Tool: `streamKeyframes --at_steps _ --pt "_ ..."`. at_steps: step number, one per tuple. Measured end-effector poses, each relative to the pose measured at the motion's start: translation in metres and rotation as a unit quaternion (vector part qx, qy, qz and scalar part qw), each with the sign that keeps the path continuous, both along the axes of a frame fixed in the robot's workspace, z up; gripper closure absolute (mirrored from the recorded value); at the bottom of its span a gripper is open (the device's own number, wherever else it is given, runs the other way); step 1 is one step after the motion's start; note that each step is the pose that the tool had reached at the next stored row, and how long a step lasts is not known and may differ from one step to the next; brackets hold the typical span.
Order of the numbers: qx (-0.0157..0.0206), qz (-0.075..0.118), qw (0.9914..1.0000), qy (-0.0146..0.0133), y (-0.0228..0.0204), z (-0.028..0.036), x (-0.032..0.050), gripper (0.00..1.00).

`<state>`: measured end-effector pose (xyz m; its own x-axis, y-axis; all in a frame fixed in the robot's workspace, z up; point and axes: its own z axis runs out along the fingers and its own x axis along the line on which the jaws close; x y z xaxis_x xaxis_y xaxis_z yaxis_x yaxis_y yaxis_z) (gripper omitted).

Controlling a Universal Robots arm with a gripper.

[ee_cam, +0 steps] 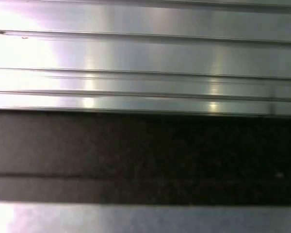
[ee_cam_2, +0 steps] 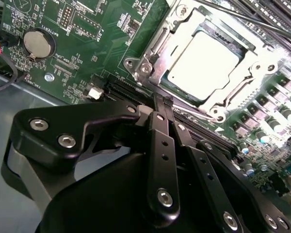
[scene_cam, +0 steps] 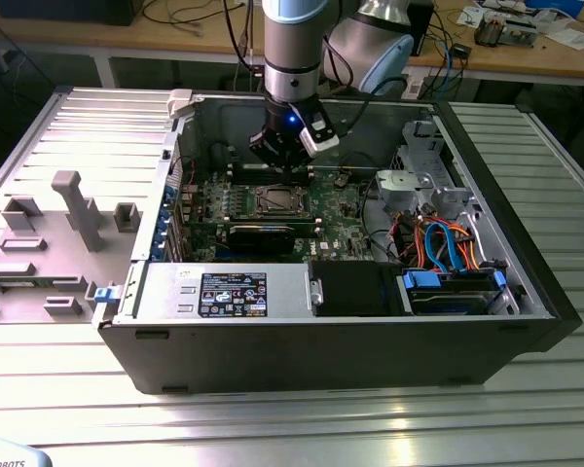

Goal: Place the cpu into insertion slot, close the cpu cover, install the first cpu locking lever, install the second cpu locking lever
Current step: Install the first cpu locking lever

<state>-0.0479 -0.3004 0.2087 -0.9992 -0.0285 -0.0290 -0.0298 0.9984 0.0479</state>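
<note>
The cpu (ee_cam_2: 206, 60), a silvery square chip, lies in the insertion slot (ee_cam_2: 138, 65) on the green motherboard (ee_cam_2: 82, 29). The cpu cover (ee_cam_2: 180, 26), a silver frame plate, lies flat around the chip, which shows through its window. In the second wrist view my gripper (ee_cam_2: 162, 102) is shut, and its black fingers (ee_cam_2: 161, 145) meet at the socket's near edge. A thin metal locking lever (ee_cam_2: 196, 114) runs along that edge right by the fingertips; I cannot tell whether they touch it. In the exterior view the gripper (scene_cam: 290, 170) hangs just behind the socket (scene_cam: 277, 201).
The board sits inside an open black computer case (scene_cam: 526, 321). A long black expansion card (scene_cam: 263, 233), a power supply (scene_cam: 224, 292) and drive bays with blue and orange cables (scene_cam: 448, 253) surround the socket. A coin battery (ee_cam_2: 38, 43) sits on the board. A ribbed metal table (ee_cam: 145, 53) lies underneath.
</note>
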Motion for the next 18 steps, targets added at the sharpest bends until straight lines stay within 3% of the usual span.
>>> streamKeyframes --at_steps 5,11,18 --pt "-0.0002 0.0 1.0 0.0001 0.0 -0.0042 0.0023 0.89" --pt "-0.0001 0.0 1.0 0.0 0.0001 -0.0005 0.0025 0.89" --pt "-0.0018 0.0 1.0 0.0 0.0007 -0.003 0.0034 0.89"
